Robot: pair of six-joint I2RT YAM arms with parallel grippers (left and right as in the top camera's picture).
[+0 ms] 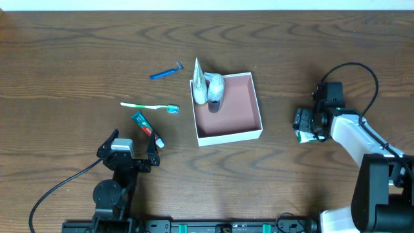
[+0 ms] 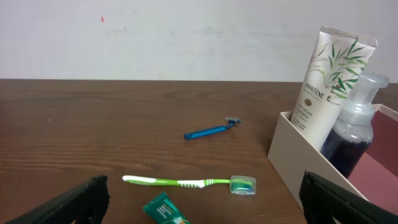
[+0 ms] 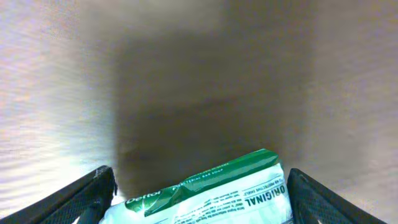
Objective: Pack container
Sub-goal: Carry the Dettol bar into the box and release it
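The container (image 1: pixel 229 134) is a shallow square white box with a reddish-brown inside, at the middle of the table. A white Pantene tube (image 2: pixel 326 87) and a dark pump bottle (image 2: pixel 354 134) stand in its left corner. My right gripper (image 1: pixel 305 126) is low over the table to the right of the box. Its fingers press both ends of a green-and-white soap packet (image 3: pixel 211 193). My left gripper (image 2: pixel 202 202) stands open near the front edge, left of the box. A green toothpaste tube (image 2: pixel 165 210) lies on the table just ahead of its fingers, untouched.
A green toothbrush (image 1: pixel 150 105) with a capped head lies left of the box. A blue razor (image 1: pixel 166 72) lies farther back. The white wall of the box (image 2: pixel 298 155) is close to my left gripper's right finger. A black cable loops above the right arm.
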